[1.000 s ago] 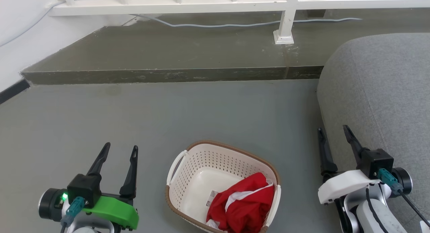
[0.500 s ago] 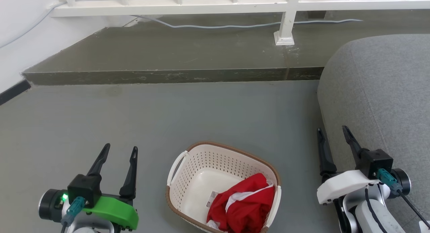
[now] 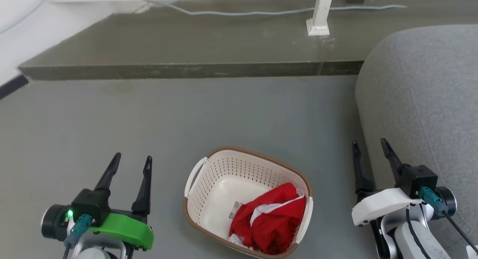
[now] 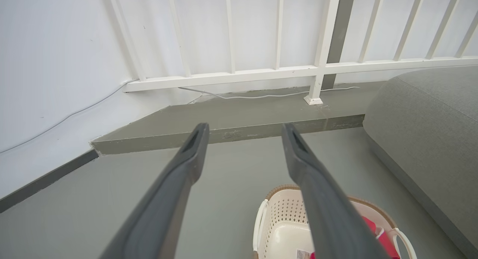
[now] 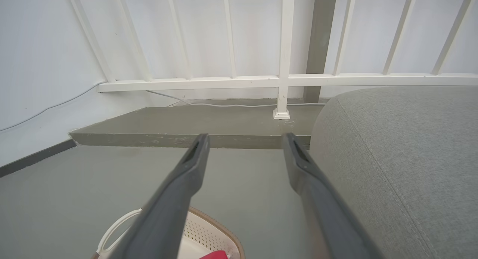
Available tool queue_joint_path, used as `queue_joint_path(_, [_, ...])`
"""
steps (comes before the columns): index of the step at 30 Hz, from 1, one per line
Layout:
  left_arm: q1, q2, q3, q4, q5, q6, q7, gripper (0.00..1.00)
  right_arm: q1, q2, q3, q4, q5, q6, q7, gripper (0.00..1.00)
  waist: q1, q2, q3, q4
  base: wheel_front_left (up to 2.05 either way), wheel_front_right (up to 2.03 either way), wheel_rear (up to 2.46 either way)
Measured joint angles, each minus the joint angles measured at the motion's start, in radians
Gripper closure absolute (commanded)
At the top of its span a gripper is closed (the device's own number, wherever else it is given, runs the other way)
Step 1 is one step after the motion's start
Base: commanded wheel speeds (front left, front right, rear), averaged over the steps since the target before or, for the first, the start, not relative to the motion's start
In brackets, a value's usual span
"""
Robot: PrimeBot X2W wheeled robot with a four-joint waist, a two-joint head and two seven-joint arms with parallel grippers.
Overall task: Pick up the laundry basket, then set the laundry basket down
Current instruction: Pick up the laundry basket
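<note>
1. Far left: white wall point(image 3: 15, 31), with a dark skirting strip point(image 3: 11, 85) at its foot, meeting the grey floor point(image 3: 224, 113).
2. Left hand point(image 3: 133, 157), lower left of the head view: green wrist shell with a small green light lit. Its two dark fingers are spread apart with nothing between them, over bare floor. It is left of the basket and well clear of it.
3. Left wrist view: fingers point(image 4: 179, 184) parted, with the floor and the step edge visible through the gap. The basket sits low in that view, partly behind the right finger.
4. Centre: laundry basket point(image 3: 239, 168) stands upright on the floor between the two hands, touching neither. It has cream perforated walls and a brown rim. One white handle point(image 3: 192, 175) is on its left side and another is on its right.
5. Inside the basket: a red garment point(image 3: 274, 223) with white trim is bunched in the near right part. A label sticker point(image 3: 236, 215) lies on the bare bottom just beside it.
6. Behind: a raised step point(image 3: 186, 42) runs across the room. A white railing post point(image 3: 319, 16) stands on it and a pale cable point(image 3: 242, 13) trails along its back.
7. Right hand point(image 3: 369, 142), lower right: white wrist shell, fingers apart and empty.
8. Far right: grey upholstered seat point(image 3: 422, 94). The right hand's fingers sit close by its side, possibly brushing the fabric; I cannot tell.
</note>
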Motion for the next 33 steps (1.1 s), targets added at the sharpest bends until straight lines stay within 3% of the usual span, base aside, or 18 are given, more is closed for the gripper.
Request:
queue_joint_path(16, [-0.059, -0.002, 0.024, -0.035, -0.053, -0.013, 0.005, 0.00, -0.032, 0.004, -0.002, -0.021, -0.009, 0.000, 0.000, 0.00, 0.0000, 0.0000, 0.174, 0.003, 0.00, 0.00, 0.00])
queue_joint_path(33, [-0.175, 0.002, 0.034, -0.009, -0.086, -0.066, 0.032, 0.00, -0.137, 0.021, -0.005, -0.067, -0.030, -0.001, -0.004, 0.00, 0.0000, 0.0000, 0.411, -0.002, 0.00, 0.00, 0.00])
